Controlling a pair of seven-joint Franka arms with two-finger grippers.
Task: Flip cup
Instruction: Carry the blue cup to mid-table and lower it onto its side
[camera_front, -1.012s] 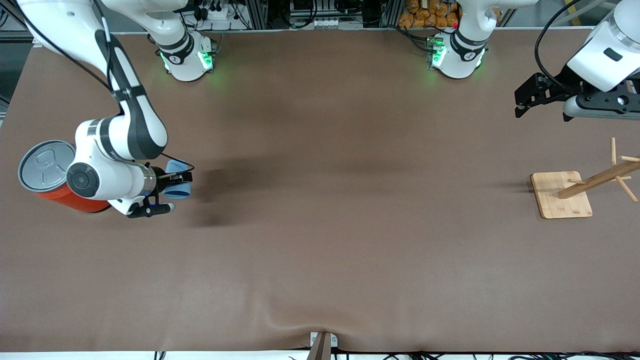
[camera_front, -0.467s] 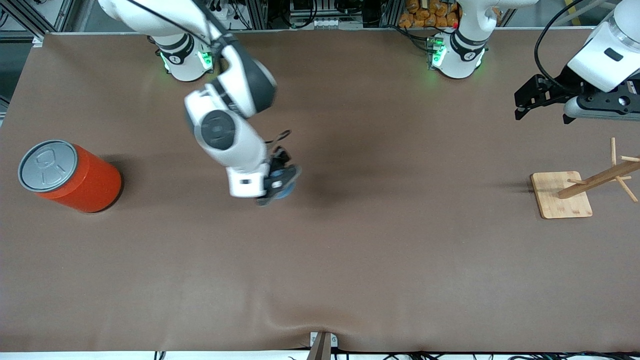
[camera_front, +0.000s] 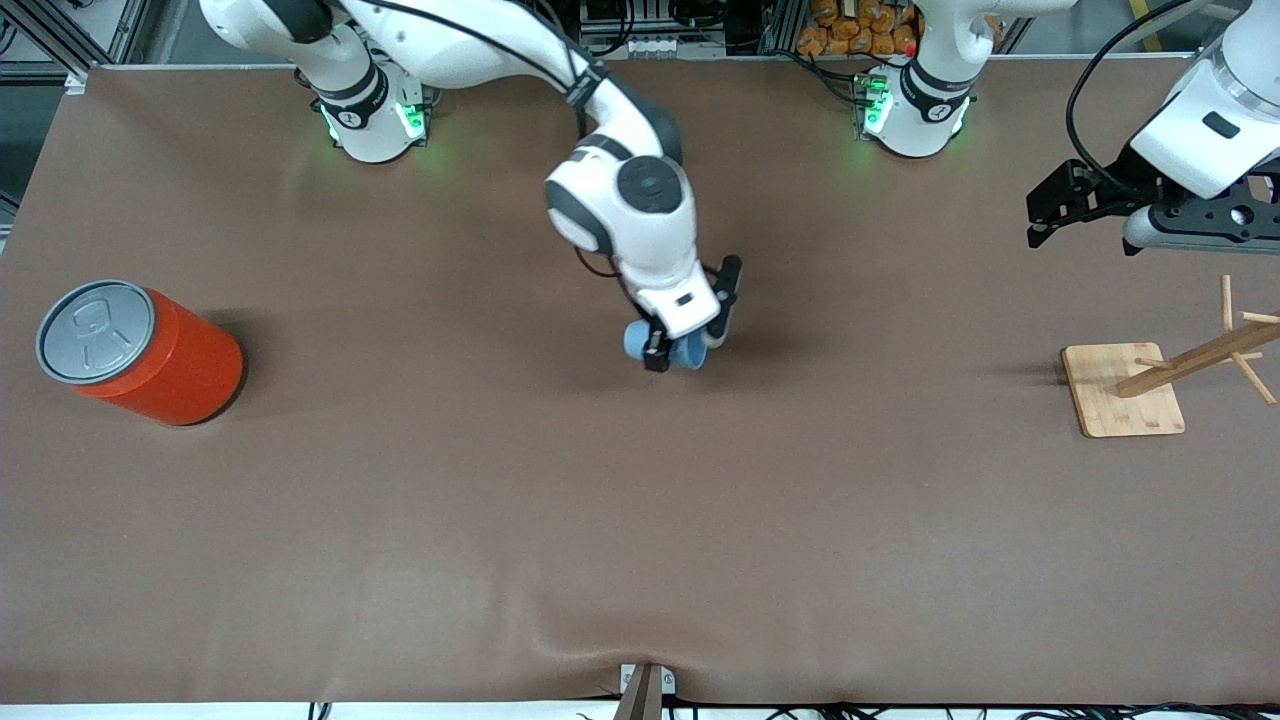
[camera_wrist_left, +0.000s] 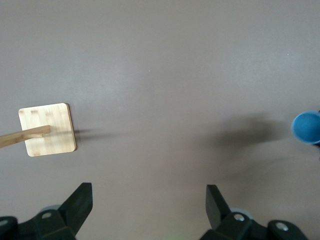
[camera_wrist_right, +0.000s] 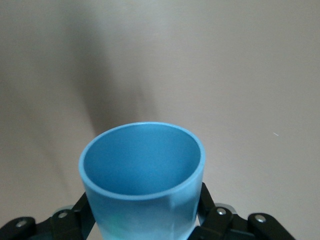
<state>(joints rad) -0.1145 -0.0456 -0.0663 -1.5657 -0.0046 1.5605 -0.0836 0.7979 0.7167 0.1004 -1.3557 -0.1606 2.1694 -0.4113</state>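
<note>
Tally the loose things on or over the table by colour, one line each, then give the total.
Light blue: 1, the cup, held in the right gripper.
Orange: 1, the can with its grey lid.
Bare wood: 1, the peg stand.
Total: 3

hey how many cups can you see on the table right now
1. The light-blue cup is not resting on the table: the right gripper is shut on it, over the table's middle. The orange can is not a cup.
</note>
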